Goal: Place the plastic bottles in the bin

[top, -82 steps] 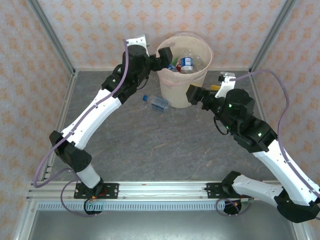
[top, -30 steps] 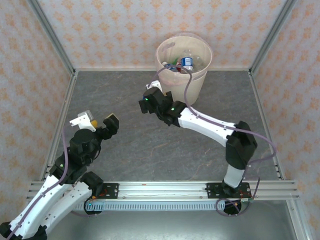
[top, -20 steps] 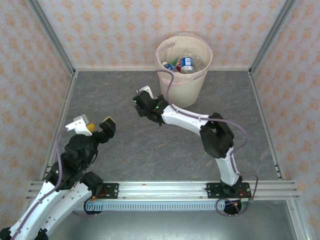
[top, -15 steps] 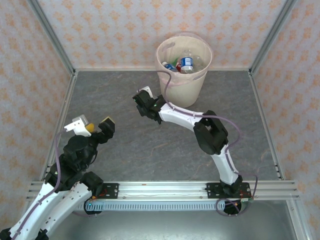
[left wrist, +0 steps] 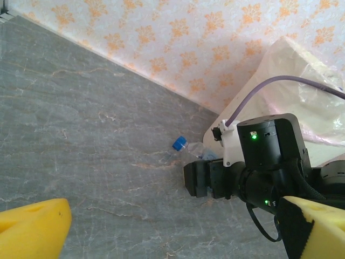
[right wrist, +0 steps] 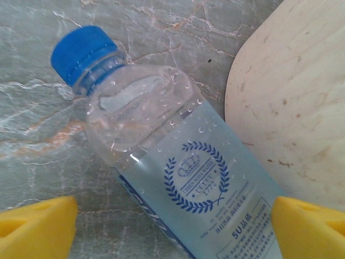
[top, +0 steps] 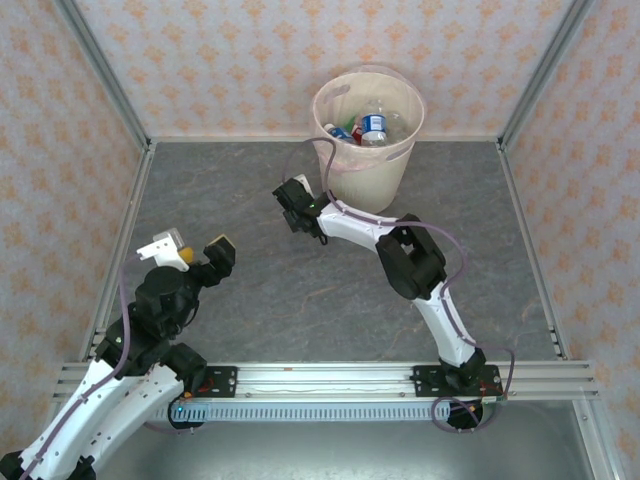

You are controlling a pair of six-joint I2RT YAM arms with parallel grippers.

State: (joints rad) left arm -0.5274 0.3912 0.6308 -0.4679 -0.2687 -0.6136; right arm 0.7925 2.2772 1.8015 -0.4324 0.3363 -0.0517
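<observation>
Right wrist view: the right fingers [right wrist: 38,224] spread wide, straddling a clear blue-capped bottle [right wrist: 178,172] lying on the desk [right wrist: 32,108] just beside the bin [right wrist: 291,108], far centre. Near left, the left fingers [left wrist: 32,226] gape wide, empty. More bottles [top: 372,127] sit inside the bin.

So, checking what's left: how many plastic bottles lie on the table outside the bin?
1: a clear plastic bottle with a blue cap lies on the grey table beside the round cream bin, inside the open right gripper. The arms may hide others.
</observation>
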